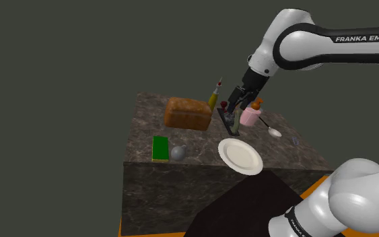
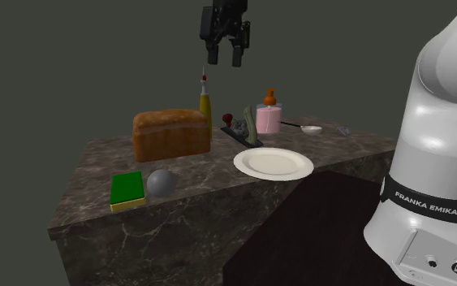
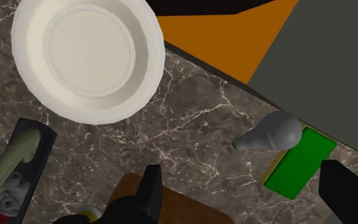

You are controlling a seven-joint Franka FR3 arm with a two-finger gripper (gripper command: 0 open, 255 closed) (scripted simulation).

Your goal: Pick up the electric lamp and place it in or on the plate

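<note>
Lying on its side near the front edge of the dark, white-veined marble counter (image 2: 218, 188), the grey lamp bulb (image 2: 161, 182) is smooth and pear-shaped. It sits left of centre in the second exterior view, just beside a flat green sponge (image 2: 127, 188) with a yellow underside. To the right, apart from it, rests the round white plate (image 2: 273, 163), shallow, with a ridged rim. Behind the bulb stands a brown loaf (image 2: 172, 134) with a rough crust. Along the back edge are a slim olive bottle (image 2: 206, 104) with a red tip, a pink jar (image 2: 269, 119) with an orange top and a white spoon (image 2: 311, 128). A dark tray (image 2: 236, 132) there holds a pale green curved piece, possibly a handle, too small to make out. The black gripper (image 2: 226, 58) hangs high at the frame's top centre, above the back row and well apart from the bulb. Its fingers (image 3: 151, 184) are spread wide with nothing between them. In the wrist view one finger is cut off at the frame edge, and the loaf is partly hidden behind the other.
</note>
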